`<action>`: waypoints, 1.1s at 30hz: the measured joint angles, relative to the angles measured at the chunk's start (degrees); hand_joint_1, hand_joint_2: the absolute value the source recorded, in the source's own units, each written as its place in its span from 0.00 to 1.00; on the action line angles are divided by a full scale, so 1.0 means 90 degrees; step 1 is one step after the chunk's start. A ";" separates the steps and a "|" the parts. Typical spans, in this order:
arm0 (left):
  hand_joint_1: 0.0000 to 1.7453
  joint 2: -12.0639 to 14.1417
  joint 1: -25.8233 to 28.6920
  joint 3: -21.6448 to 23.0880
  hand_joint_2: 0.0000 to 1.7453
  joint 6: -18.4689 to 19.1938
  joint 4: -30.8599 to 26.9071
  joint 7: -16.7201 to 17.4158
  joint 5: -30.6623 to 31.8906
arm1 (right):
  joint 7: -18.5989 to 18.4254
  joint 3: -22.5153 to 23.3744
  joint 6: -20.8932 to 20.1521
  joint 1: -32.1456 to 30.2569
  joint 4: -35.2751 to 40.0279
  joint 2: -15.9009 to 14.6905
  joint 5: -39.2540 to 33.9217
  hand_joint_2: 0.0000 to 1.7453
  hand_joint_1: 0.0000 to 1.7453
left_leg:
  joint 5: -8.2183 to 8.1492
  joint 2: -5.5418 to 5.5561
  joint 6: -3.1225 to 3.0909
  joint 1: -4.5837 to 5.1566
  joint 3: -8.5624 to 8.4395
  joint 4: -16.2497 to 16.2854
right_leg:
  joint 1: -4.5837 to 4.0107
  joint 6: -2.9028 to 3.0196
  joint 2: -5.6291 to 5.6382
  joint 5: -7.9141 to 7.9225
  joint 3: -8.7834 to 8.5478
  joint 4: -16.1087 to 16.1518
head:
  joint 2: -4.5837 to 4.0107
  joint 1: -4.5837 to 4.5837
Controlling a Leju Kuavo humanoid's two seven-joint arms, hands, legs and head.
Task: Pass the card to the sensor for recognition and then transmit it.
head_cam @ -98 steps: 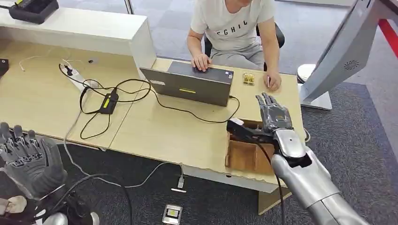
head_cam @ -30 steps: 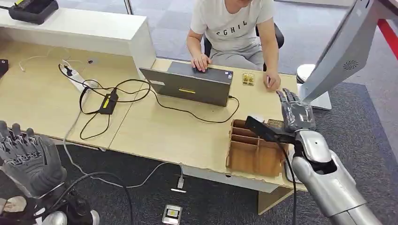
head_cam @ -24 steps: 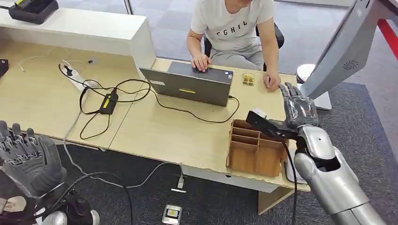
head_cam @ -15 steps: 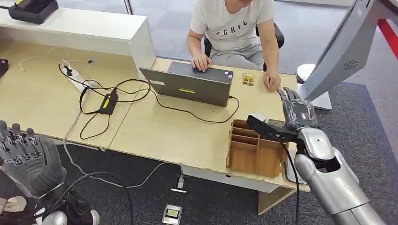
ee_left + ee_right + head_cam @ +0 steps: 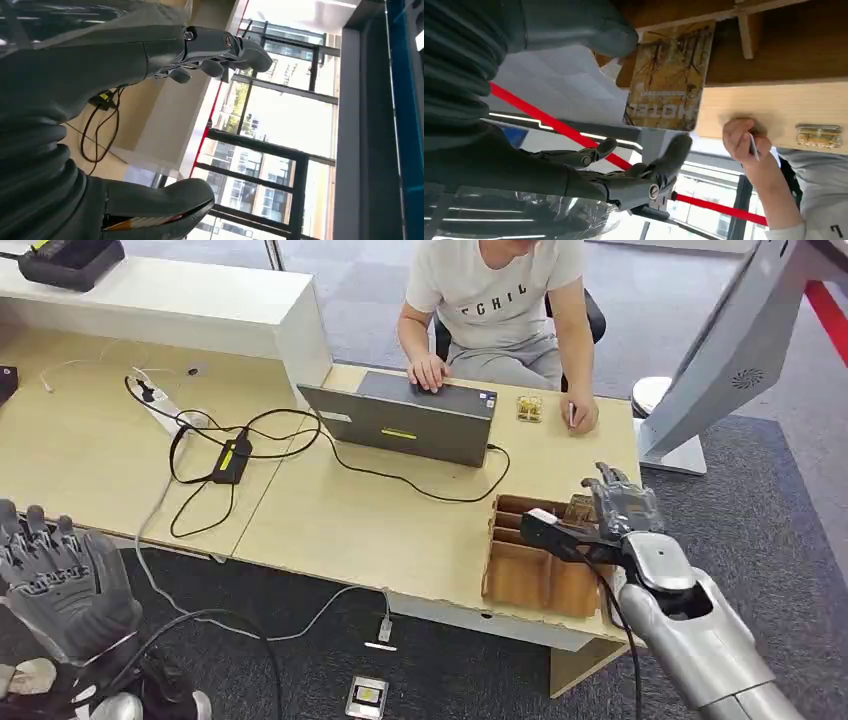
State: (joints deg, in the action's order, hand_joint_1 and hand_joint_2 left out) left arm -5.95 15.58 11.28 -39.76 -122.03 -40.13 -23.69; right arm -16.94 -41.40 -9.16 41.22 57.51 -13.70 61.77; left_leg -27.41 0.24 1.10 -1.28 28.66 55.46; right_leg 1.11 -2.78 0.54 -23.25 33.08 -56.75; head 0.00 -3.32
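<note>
1. The right hand (image 5: 622, 508) reached forward from its silver arm (image 5: 690, 635) over the far right corner of the light wooden counter (image 5: 370, 530), palm turned inward and fingers pointing away from the robot.
2. Its fingers (image 5: 624, 187) were spread and loosely extended, and its thick grey thumb (image 5: 589, 30) lay against the upper corner of the brown patterned rectangular card (image 5: 669, 77); whether the hand actually gripped the card could not be told.
3. That card (image 5: 580, 508) stood upright in the far compartment of the brown slotted wooden card box (image 5: 535, 570), just ahead of the right thumb and directly beside the right palm.
4. A black cable (image 5: 625, 630) ran back along the right forearm from the wrist.
5. The left hand (image 5: 60, 580) was raised low on the near side, well apart from the counter's edge and far to the left of the right hand, its palm toward the camera.
6. Its dark fingers (image 5: 220, 50) were stretched out and slightly parted with the thumb (image 5: 165, 197) set wide from them, and nothing lay between.
7. Beyond the right fingertips, a seated person's hand (image 5: 580, 415) rested on the counter holding a small white object, near a small gold-coloured item (image 5: 530, 408).
8. Farther left of the right hand sat a grey open laptop (image 5: 410, 420), with black cables (image 5: 240, 445) trailing across the counter.
</note>
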 joint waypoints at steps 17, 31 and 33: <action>0.00 0.0032 -0.0029 0.0005 1.00 0.0000 0.0002 0.0000 -0.0146 | -0.0410 0.0189 -0.0257 -0.0183 0.0879 -0.0602 -0.0097 1.00 0.81 | 0.0000 -0.0002 0.0000 0.0000 0.0000 0.0000 | 0.0000 0.0000 0.0001 0.0000 0.0002 0.0000 | 0.0000 0.0000; 0.00 0.0034 -0.0062 0.0005 1.00 0.0000 0.0019 0.0000 -0.0146 | -0.0315 0.0231 -0.0238 -0.0178 0.1109 -0.0653 -0.0168 1.00 0.00 | 0.0000 -0.0001 0.0000 0.0000 0.0001 0.0001 | 0.0000 0.0000 0.0000 0.0000 0.0002 0.0000 | 0.0000 0.0000; 0.00 0.0034 -0.0050 0.0005 1.00 0.0000 0.0019 0.0000 -0.0129 | -0.0447 0.0250 -0.0277 -0.0178 0.1290 -0.0731 -0.0182 1.00 0.00 | 0.0000 -0.0001 0.0000 0.0001 0.0002 0.0001 | 0.0001 0.0000 0.0000 0.0000 0.0002 0.0000 | 0.0000 0.0002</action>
State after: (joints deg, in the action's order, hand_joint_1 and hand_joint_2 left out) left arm -5.64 15.13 11.32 -39.76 -121.85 -40.13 -24.85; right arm -20.96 -39.14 -11.65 39.62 69.12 -20.29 60.13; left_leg -27.41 0.23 1.09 -1.28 28.67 55.46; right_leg 1.12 -2.78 0.54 -23.25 33.09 -56.75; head 0.00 -3.30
